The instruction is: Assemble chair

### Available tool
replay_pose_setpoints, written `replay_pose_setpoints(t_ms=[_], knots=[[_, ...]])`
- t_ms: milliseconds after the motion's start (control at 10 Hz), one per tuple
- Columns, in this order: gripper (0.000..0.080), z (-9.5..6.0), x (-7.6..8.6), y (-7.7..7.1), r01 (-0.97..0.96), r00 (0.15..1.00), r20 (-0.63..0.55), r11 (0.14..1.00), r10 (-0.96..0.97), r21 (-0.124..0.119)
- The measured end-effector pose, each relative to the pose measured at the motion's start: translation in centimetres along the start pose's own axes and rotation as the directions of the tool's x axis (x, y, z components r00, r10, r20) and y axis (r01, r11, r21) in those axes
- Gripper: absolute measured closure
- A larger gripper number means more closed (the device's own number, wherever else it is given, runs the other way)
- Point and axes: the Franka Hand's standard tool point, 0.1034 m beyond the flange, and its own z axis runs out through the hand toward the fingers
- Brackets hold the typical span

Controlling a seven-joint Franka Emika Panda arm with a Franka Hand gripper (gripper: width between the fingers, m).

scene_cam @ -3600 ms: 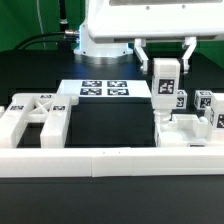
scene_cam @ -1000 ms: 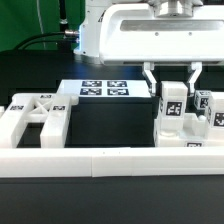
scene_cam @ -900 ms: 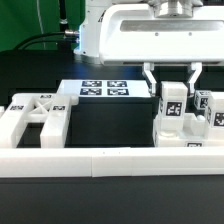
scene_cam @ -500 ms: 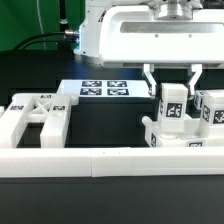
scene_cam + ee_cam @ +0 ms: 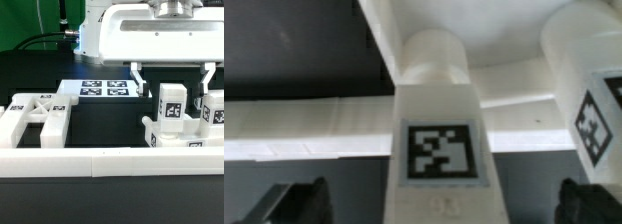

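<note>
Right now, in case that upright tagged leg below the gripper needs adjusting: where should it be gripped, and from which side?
Grip the upright leg by its upper end, coming straight down from above. It stands vertical between the fingers of the open gripper, with both sides exposed. Another leg stands close on the exterior view's right, so a sideways approach looks crowded.

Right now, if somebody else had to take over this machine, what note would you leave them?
Claw: open, one finger on either side of the upright leg, not gripping it.
Parts: that leg stands among the low white parts at the exterior view's right, with a second tagged leg beside it. The frame-shaped part lies apart at the exterior view's left.
Done: one leg is set upright; I cannot tell whether it is firmly seated.
Left: join the remaining parts; there is no finished chair yet.
</note>
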Motion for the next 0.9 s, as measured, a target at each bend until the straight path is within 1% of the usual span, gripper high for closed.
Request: replay_pose_setpoints(t_ms=[100,300,400,500,800,900], knots=[[0.0153,-0.3,0.4,0.2,0.003,1.000,0.002,1.000,-0.003,0.001],[0.0151,-1.2,1.4,0.4,0.007,1.000,0.027,1.000,-0.007,0.010],[0.0151,-2.1,2.4,0.3,0.000,0.999,0.041,1.000,-0.001,0.020],[0.0151,-2.6,3.1,0.3,-0.004,0.999,0.036,1.000,0.003,0.023],[0.0151,-2.0,2.3,0.2,0.001,0.996,0.092,1.000,-0.003,0.028],[0.0151,-1.2,1.5,0.4,0.004,0.988,0.153,1.000,-0.008,0.029]])
